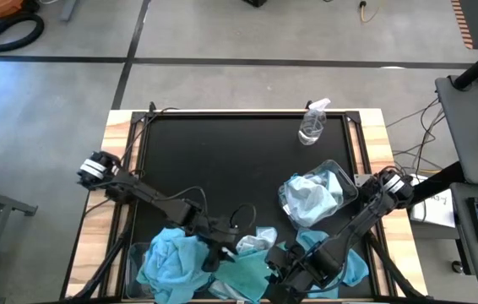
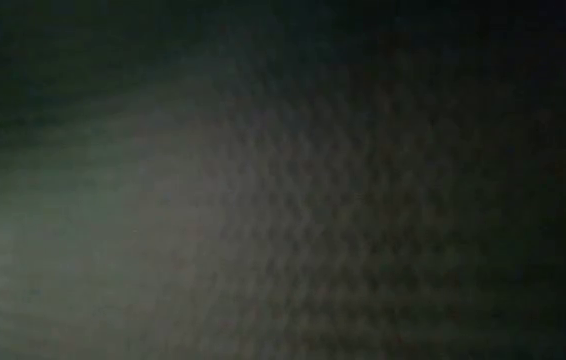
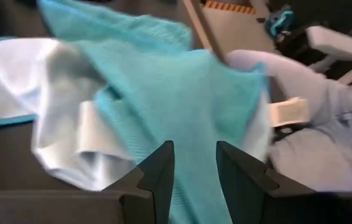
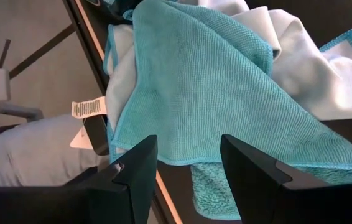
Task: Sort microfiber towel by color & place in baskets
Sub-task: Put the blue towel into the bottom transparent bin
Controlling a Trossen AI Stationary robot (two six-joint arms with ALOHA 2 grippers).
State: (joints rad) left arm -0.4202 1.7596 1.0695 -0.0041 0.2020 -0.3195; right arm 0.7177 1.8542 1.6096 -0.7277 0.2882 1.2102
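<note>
Teal microfiber towels (image 1: 171, 260) fill the clear basket (image 1: 135, 257) at the near left of the black table (image 1: 222, 160). Just right of it, the left gripper (image 1: 222, 252) hangs with its fingers parted over a teal cloth (image 3: 182, 106), gripping nothing. Farther right, the right gripper (image 1: 279, 272) stands wide open and empty above another teal towel (image 4: 207, 81). Pale cloths (image 1: 311, 198) sit in the right basket (image 1: 346, 181); a spray bottle (image 1: 313, 124) stands near the far edge.
</note>
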